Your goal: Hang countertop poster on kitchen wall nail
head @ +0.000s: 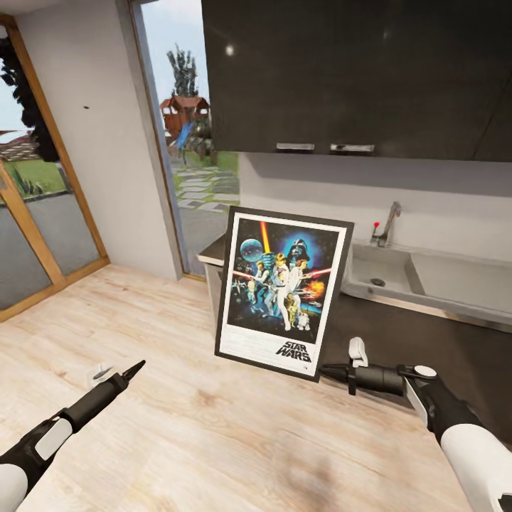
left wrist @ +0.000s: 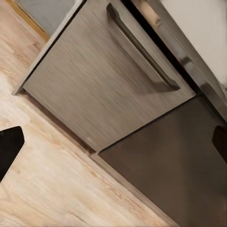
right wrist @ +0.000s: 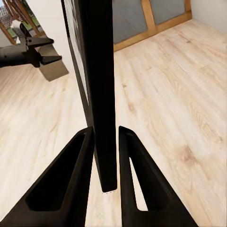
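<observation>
Poster [head: 283, 293]: standing upright, long axis vertical, picture side facing the robot.
Right hand [right wrist: 106, 142]: pinching its lower frame edge.
Left hand [head: 117, 375]: hanging apart; its opening cannot be told.
Behind: bench [head: 441, 348], sink [head: 384, 274].

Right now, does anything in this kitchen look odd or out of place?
Yes: the poster is off the countertop, held in the air and slightly tilted. The right gripper pinches its frame edge between both fingers. The left gripper is apart from it, holding nothing. Nothing looks spilled or broken.
</observation>
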Available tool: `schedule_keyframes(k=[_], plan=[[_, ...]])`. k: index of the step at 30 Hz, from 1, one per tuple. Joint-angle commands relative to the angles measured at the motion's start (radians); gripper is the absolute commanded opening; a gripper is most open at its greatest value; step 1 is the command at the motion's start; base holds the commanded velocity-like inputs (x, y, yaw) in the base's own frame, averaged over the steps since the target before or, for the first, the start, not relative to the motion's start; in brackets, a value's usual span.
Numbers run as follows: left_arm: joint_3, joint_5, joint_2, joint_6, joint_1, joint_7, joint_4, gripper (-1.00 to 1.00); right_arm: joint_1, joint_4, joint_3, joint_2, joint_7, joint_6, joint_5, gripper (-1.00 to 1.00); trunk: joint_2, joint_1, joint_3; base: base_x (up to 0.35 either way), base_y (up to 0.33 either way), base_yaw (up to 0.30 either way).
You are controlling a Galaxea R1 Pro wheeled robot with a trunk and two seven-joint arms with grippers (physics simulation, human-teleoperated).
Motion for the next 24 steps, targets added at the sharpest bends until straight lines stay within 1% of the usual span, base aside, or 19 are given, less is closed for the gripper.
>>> schedule_keyframes(k=[1, 7, 9, 14, 24], plan=[[-0.003, 0.008, 0.001, 0.006, -0.001, -0.003, 0.003, 1.00, -0.001, 0.000, -0.002, 0.000, 0.005, 0.004, -0.002, -1.00, -0.002, 0.001, -0.002, 0.243, 0.218, 0.001], [-0.003, 0.008, 0.001, 0.006, -0.001, -0.003, 0.012, 1.00, -0.001, 0.000, -0.002, 0.000, 0.006, 0.004, -0.001, -1.00, -0.002, 0.001, -0.002, 0.243, 0.218, 0.003], [-0.003, 0.008, 0.001, 0.006, -0.001, -0.003, 0.013, 1.00, -0.001, 0.000, -0.002, 0.000, 0.006, 0.004, -0.002, -1.00, -0.002, 0.001, -0.002, 0.243, 0.218, 0.112], [-0.003, 0.008, 0.001, 0.006, -0.001, -0.003, 0.014, 1.00, -0.001, 0.000, 0.000, 0.000, 0.005, 0.004, -0.001, -1.00, -0.002, 0.001, -0.002, 0.243, 0.219, 0.226], [-0.003, 0.008, 0.001, 0.006, -0.001, -0.002, 0.014, 1.00, -0.001, -0.001, 0.000, 0.000, 0.005, 0.004, -0.001, -1.00, -0.002, 0.001, -0.002, 0.224, 0.232, 0.283]])
